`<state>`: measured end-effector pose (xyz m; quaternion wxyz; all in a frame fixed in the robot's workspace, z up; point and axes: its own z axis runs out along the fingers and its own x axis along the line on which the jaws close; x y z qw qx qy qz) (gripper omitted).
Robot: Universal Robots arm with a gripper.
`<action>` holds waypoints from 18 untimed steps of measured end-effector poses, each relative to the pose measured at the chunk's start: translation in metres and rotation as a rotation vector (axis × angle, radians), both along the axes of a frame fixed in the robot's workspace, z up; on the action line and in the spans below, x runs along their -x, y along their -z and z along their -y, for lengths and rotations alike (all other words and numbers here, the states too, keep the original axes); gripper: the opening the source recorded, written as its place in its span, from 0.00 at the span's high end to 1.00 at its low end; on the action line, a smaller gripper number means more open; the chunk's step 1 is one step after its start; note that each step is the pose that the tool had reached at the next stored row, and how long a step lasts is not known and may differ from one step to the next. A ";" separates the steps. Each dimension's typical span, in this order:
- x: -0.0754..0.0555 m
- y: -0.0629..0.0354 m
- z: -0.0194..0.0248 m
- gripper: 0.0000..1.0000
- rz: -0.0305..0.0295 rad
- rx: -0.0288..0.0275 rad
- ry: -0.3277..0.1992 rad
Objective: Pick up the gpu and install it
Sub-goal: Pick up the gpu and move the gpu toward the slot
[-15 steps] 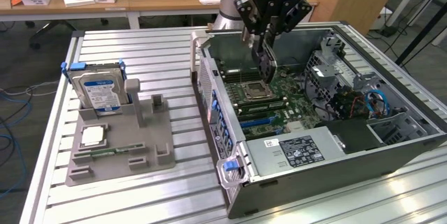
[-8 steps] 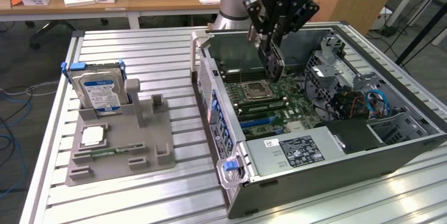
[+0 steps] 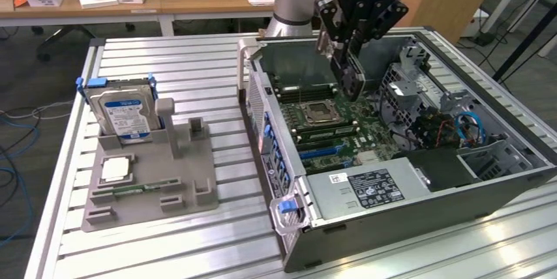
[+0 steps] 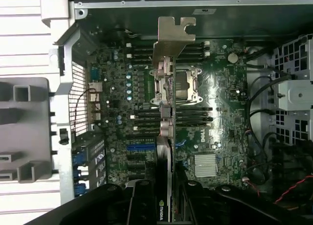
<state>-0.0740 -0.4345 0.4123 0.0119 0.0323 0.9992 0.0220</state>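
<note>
End effector point(image 3: 346, 57), partly closed, pinches the gpu point(image 3: 351, 85) by one end. At the exterior view's left, a hard drive point(image 3: 124, 115) stands in its grey holder point(image 3: 165, 188) on the worktop point(image 3: 209, 83). Rightward, the card hangs over the open computer case point(image 3: 418, 207), bracket point(image 4: 173, 36) away from the grip, apparently to clear the motherboard point(image 4: 215, 102).

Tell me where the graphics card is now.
In the exterior view, the graphics card hangs in the gripper over the open computer case at that view's right, by the processor socket.
</note>
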 end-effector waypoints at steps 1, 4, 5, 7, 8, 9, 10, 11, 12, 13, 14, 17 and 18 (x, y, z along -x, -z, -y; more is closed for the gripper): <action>-0.002 0.0000 0.0000 0.74 0.0000 0.0000 0.000; -0.008 0.0000 0.0000 0.74 0.0000 0.0000 0.000; -0.010 0.0000 0.0000 0.74 0.0000 0.0000 0.000; -0.014 0.0000 0.0000 0.74 0.0000 0.0000 0.000; -0.016 0.0000 0.0000 0.74 0.0000 0.0000 0.000; -0.018 0.0000 0.0000 0.74 0.0000 0.0000 0.000; -0.020 0.0000 0.0000 0.74 0.0000 0.0001 0.000; -0.022 0.0000 0.0000 0.74 0.0000 0.0001 0.000; -0.024 0.0000 0.0000 0.74 0.0000 0.0000 0.000; -0.026 0.0000 0.0000 0.74 0.0000 0.0000 0.000; -0.028 0.0000 0.0000 0.74 0.0001 0.0000 0.000; -0.034 0.0000 0.0000 0.74 0.0000 0.0000 0.000; -0.036 0.0000 0.0000 0.74 0.0000 0.0000 0.000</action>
